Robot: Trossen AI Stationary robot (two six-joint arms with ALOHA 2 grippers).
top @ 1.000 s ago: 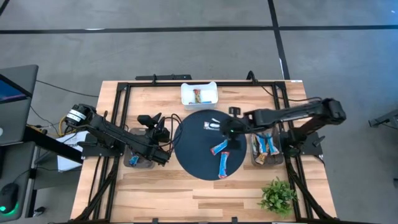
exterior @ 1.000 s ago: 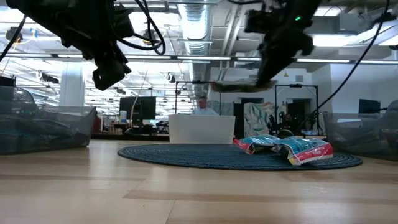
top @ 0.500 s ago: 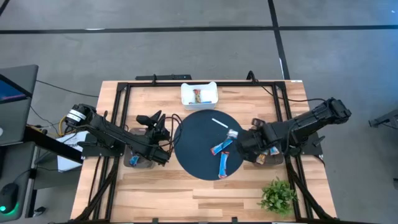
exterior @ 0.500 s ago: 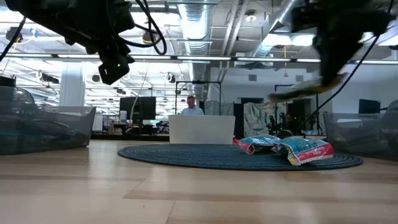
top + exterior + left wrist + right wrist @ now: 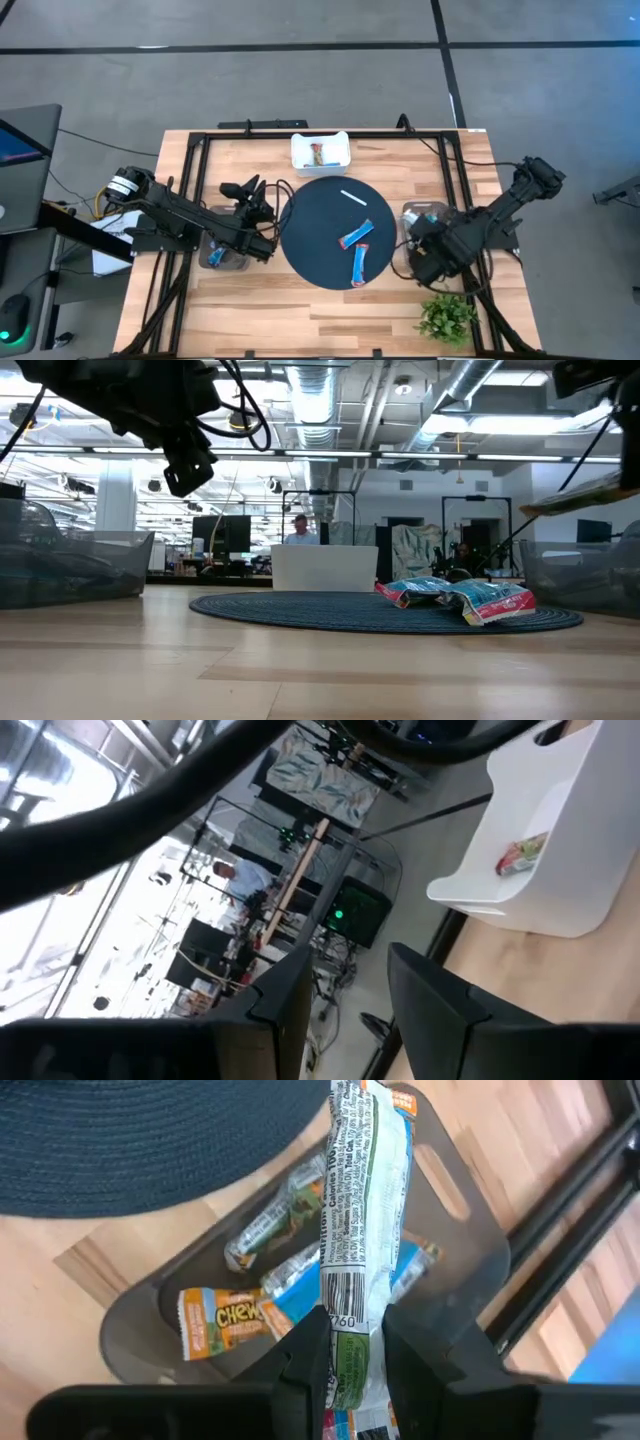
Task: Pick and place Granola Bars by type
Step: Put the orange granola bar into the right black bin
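Note:
Two blue granola bars (image 5: pixel 356 237) (image 5: pixel 358 266) lie flat on the round dark mat (image 5: pixel 310 245); in the low view they show as a heap (image 5: pixel 460 598). My right gripper (image 5: pixel 418 258) hangs over the clear right bin (image 5: pixel 428 212) and is shut on a silver-backed bar (image 5: pixel 362 1220). That bin holds several bars, one orange (image 5: pixel 228 1320) and one green and silver (image 5: pixel 275 1228). My left gripper (image 5: pixel 340 1010) is open in the air above the table's left half, near the left bin (image 5: pixel 222 257), and faces the white tray (image 5: pixel 540 840). My right gripper pinches the silver-backed bar between its two fingers at the barcode end (image 5: pixel 345 1342). The fingers slant down from the table's far right, and the bar runs on ahead of them along their line. It is lifted clear above the right bin, nearly level in the low view (image 5: pixel 580 500).
A thin white strip (image 5: pixel 352 196) lies on the mat's far part. The white tray (image 5: pixel 320 152) at the far edge holds two bars (image 5: pixel 520 852). The left bin holds a blue bar (image 5: pixel 214 257). A small green plant (image 5: pixel 445 315) stands at the near right corner.
My right gripper has carried the silver-backed bar from above the mat's far part toward the table's right and near edges, to above the right bin. The bar has stayed lifted clear in the shut fingers. The two blue bars on the mat have kept their places.

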